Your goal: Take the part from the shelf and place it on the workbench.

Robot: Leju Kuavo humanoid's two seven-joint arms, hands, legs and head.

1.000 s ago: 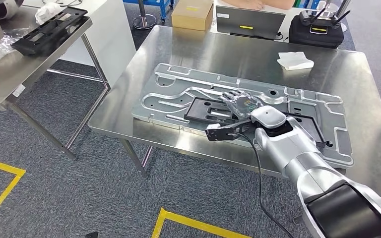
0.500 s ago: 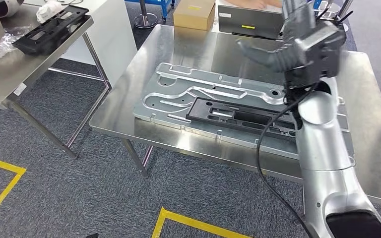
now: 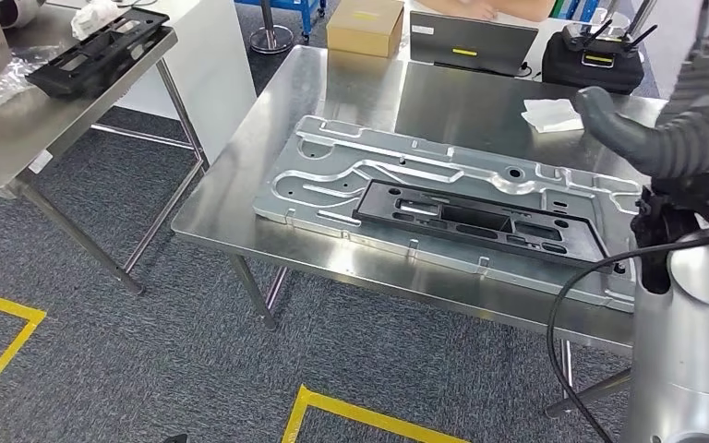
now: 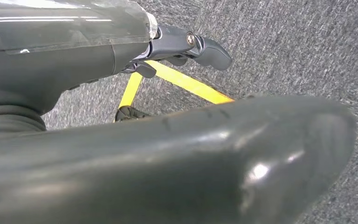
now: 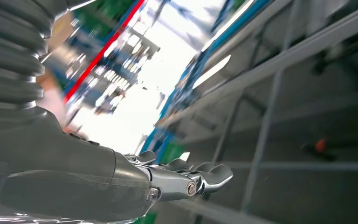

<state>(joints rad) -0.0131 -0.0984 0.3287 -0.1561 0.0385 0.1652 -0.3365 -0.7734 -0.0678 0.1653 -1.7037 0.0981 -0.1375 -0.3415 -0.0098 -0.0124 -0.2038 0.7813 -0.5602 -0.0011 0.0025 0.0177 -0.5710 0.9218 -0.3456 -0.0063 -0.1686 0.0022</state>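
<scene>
The black part (image 3: 485,220), a long flat frame with cut-outs, lies on the large grey metal plate (image 3: 397,166) that rests on the steel worktop (image 3: 351,88), and nothing touches it. The part sits in the half of the plate nearer the worktop's front edge, reaching from well left of the plate's middle toward its right end. The right robot hand (image 5: 186,179) is raised well above the worktop at its right side; in the head view its thick grey thumb (image 3: 623,134) and ribbed cover stand high above the plate's right end. In the right wrist view its fingers (image 5: 212,175) lie nearly straight and side by side, with nothing between them, against a blurred background of rails and bright light. The left robot hand (image 4: 177,46) hangs over grey carpet crossed by a yellow floor line (image 4: 191,86); its fingers are stretched out and hold nothing. Toward the worktop's far right corner lies a folded white cloth (image 3: 552,114), and along the far edge stand a grey laptop (image 3: 473,41) and a black controller (image 3: 598,57). A second steel table (image 3: 18,120) stands to the left, carrying another black part (image 3: 97,51).
</scene>
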